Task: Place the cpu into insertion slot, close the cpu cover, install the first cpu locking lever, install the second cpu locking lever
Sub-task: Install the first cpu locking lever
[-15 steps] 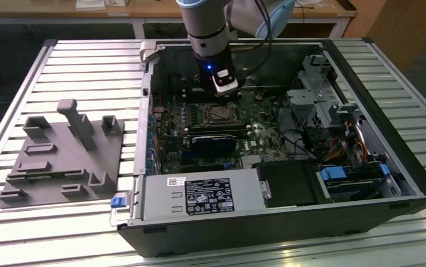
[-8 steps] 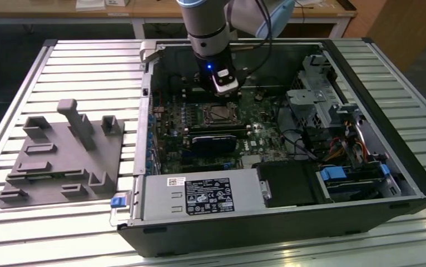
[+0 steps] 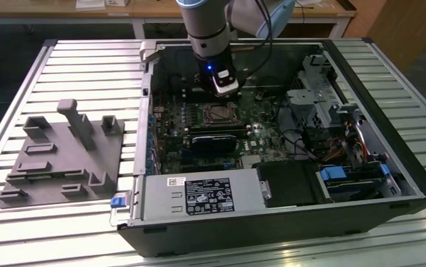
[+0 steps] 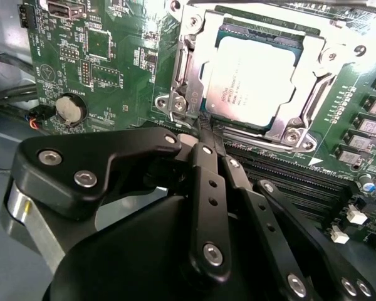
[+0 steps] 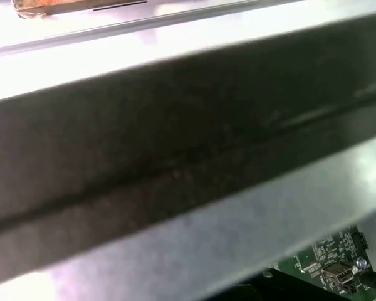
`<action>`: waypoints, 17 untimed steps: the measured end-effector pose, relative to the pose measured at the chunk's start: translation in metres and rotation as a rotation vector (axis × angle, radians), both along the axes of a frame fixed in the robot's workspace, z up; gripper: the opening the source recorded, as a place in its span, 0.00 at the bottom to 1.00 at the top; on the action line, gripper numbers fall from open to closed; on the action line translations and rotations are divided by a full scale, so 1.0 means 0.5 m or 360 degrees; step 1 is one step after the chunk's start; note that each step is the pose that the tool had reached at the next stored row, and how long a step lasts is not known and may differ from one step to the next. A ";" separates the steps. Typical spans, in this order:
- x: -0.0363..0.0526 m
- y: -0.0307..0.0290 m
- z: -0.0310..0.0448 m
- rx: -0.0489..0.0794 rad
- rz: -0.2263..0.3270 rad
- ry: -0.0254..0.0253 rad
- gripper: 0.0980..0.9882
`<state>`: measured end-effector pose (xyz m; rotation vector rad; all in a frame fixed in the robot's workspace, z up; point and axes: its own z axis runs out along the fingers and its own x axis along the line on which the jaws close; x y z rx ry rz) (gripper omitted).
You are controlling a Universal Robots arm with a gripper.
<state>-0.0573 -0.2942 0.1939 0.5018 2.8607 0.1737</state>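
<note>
The cpu (image 4: 254,75), a flat silver square chip, lies in the insertion slot (image 3: 217,114) on the green board. The cpu cover (image 4: 314,55), a silvery frame, lies down around the chip. A thin metal locking lever (image 4: 188,69) runs along one side of the socket. My gripper (image 4: 207,133) has its black fingers together, with the tips right at the socket's near corner. I cannot tell whether anything is pinched between them. In the exterior view my gripper (image 3: 226,92) hangs inside the open computer case, just behind the socket.
Long black memory slots (image 4: 288,182) and a coin battery (image 4: 70,108) flank the socket. A black card (image 3: 213,139), the power supply (image 3: 198,194) and drive bays (image 3: 317,105) crowd the case. A grey fixture block (image 3: 57,156) sits at the exterior view's left. The case wall (image 5: 188,157) is close in the first wrist view.
</note>
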 end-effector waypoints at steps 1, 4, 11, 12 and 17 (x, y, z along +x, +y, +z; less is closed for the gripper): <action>0.000 -0.001 0.000 0.0002 0.0000 0.00002 0.01; 0.000 -0.002 -0.003 0.0007 0.0000 -0.00001 0.01; 0.000 -0.003 -0.005 0.0039 0.0000 -0.00006 0.01; 0.000 -0.003 -0.004 0.0039 0.0000 -0.00005 0.01; 0.000 -0.003 0.012 0.0038 0.0000 -0.00002 0.01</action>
